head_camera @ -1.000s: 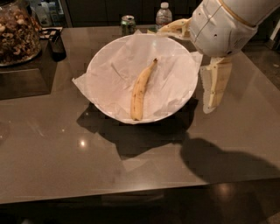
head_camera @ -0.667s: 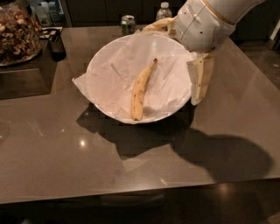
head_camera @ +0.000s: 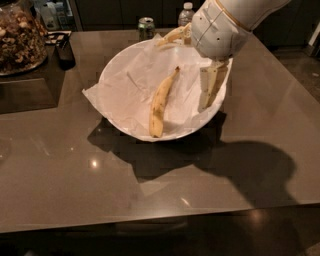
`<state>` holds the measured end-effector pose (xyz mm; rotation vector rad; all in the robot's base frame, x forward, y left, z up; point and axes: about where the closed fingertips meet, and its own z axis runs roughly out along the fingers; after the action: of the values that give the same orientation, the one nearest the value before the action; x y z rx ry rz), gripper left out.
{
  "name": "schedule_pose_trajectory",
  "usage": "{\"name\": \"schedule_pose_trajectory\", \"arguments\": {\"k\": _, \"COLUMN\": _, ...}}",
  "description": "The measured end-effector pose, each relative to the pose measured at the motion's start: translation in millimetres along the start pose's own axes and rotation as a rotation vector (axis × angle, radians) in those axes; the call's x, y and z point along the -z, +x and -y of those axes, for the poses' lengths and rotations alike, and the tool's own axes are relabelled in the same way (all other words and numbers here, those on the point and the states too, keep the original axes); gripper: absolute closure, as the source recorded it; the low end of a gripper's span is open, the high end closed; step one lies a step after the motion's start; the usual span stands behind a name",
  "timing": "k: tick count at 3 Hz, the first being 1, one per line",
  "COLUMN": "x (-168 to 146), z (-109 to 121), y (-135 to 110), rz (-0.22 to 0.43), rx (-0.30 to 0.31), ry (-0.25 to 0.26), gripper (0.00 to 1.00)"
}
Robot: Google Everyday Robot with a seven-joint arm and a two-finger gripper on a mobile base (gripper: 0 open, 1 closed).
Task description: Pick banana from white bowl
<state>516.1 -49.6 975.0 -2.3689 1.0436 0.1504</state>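
Over the 2 o'clock side of the white bowl (head_camera: 116, 57) hangs the hand (head_camera: 183, 74), spread wide and gripping nothing. One pale finger (head_camera: 210, 85) points down into the bowl at about 3 o'clock. The other finger (head_camera: 172, 35) reaches along the far rim toward 12 o'clock.

The banana (head_camera: 160, 102) lies on the crinkled white paper (head_camera: 125, 95) in the middle of the bowl. It runs from its dark stem tip at 1 o'clock down to the front rim at 6 o'clock, near the lowered finger but apart from it. The paper sticks out past the rim at 9 o'clock.

The bowl stands on the brown desk (head_camera: 270, 100). Behind it at 12 o'clock are a can (head_camera: 146, 27) and a water bottle (head_camera: 186, 12). At 10 o'clock stand a glass jar (head_camera: 20, 42) and a dark cup (head_camera: 65, 50).
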Motion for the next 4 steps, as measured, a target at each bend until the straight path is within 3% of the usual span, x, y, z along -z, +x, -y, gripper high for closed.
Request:
{"name": "schedule_pose_trajectory", "arguments": {"k": 1, "x": 0, "z": 0, "y": 0, "rz": 0.0, "rx": 0.0, "ry": 0.0, "gripper": 0.23}}
{"name": "schedule_pose_trajectory", "arguments": {"k": 2, "x": -8, "z": 16, "y": 3, "rz": 0.022, "rx": 0.04, "ry": 0.013, "gripper": 0.19}}
{"name": "schedule_pose_trajectory", "arguments": {"k": 4, "x": -38, "z": 40, "y": 5, "rz": 0.094, "rx": 0.103, "ry": 0.006, "gripper": 0.23}}
